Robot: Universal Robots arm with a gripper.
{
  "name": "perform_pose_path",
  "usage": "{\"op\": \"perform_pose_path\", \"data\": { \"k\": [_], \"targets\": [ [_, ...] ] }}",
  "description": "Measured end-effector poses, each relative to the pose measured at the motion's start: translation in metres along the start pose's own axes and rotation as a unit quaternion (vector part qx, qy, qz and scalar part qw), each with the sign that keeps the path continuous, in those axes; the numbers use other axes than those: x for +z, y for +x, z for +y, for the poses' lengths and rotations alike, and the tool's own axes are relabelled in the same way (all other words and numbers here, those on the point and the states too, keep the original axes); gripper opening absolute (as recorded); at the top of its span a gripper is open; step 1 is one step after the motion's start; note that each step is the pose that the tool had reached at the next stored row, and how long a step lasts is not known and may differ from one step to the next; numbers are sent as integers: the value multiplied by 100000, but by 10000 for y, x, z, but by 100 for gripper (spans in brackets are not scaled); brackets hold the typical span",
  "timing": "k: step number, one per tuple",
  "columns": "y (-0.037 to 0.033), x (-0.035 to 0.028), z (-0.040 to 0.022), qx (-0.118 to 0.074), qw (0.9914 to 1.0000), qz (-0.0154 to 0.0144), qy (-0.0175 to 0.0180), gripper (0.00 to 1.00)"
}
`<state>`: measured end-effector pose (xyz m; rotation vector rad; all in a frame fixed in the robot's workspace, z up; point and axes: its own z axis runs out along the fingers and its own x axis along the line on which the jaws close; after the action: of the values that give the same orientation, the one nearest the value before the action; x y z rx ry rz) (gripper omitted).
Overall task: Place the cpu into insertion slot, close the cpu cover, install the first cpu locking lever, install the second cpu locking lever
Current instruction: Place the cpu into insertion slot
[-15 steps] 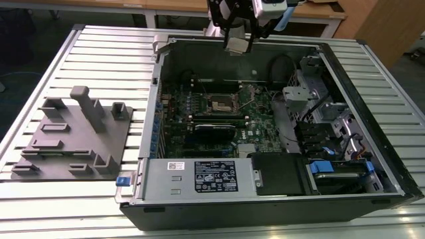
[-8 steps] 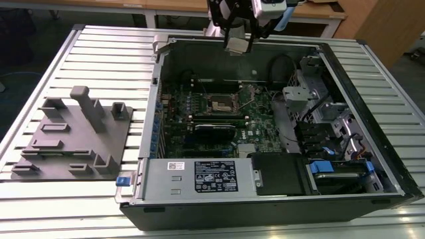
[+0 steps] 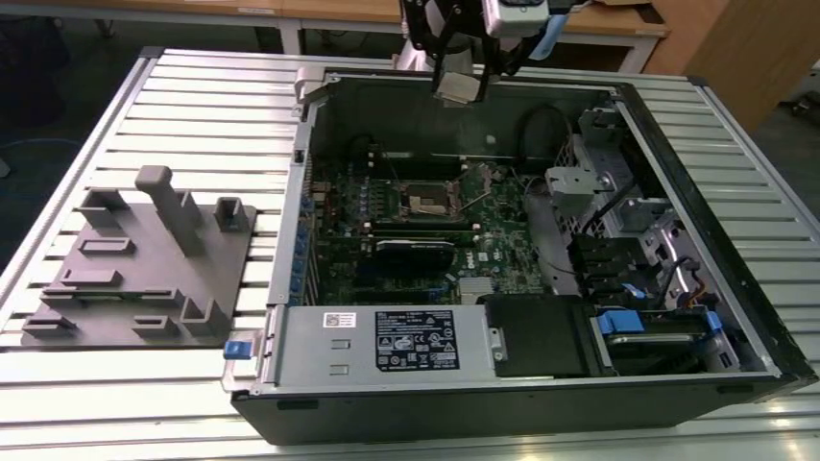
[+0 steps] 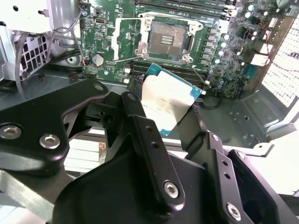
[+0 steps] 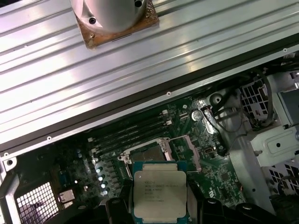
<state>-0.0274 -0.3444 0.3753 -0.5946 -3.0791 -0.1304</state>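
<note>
Claw of mine squeezes the cpu by its edges so it won't fall; the open insertion slot sits well below it.

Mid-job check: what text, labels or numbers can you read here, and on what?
None can be quoted.
On the cpu, held in the gripper: lines of dark print on its metal top, too small to read.
On the black label of the grey metal box: white print, too small.
On the white sticker beside it: too small.
On the green circuit board: white markings, too small.
</note>
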Motion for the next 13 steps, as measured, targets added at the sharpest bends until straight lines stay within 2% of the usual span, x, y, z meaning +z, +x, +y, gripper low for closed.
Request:
{"op": "perform_pose_path", "data": {
  "k": [13],
  "targets": [
    [0, 0, 0, 2398, 99971, -195, -43, 54]
  ]
}}
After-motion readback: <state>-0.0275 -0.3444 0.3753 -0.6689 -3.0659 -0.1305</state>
